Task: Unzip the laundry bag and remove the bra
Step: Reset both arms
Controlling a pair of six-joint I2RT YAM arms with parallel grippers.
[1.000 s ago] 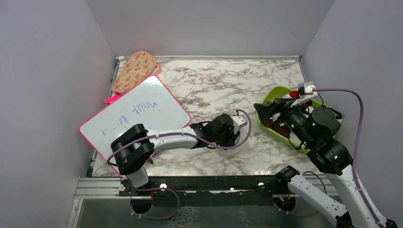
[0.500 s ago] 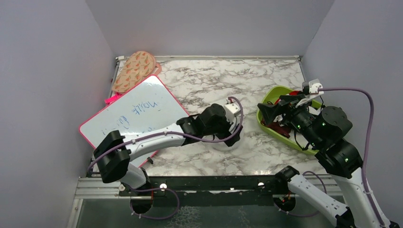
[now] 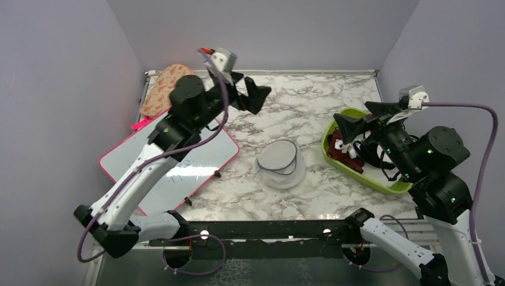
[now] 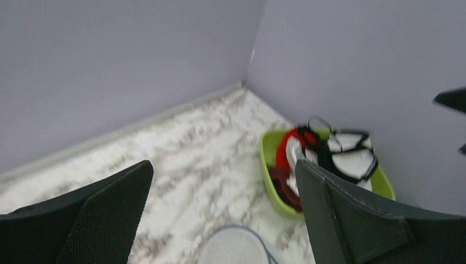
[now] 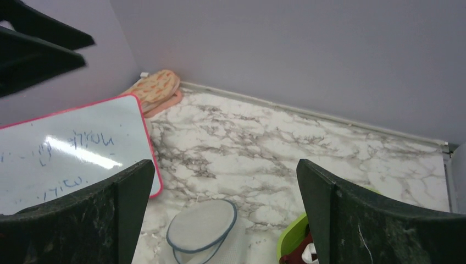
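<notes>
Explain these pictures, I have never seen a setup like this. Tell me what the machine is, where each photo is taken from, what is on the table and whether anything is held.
The machine is two robot arms bolted at the near edge of a marble table. One picture looks down from above and behind them. The other two come from a camera on each wrist, with that arm's own dark fingers at the bottom. The left claw and the right claw are both raised, open and empty. In the middle sits the laundry bag, a round white mesh drum. To the right a green tray holds a dark red cloth, a white cloth and black straps that look like the bra. On the left lie a whiteboard and an orange patterned pad.
</notes>
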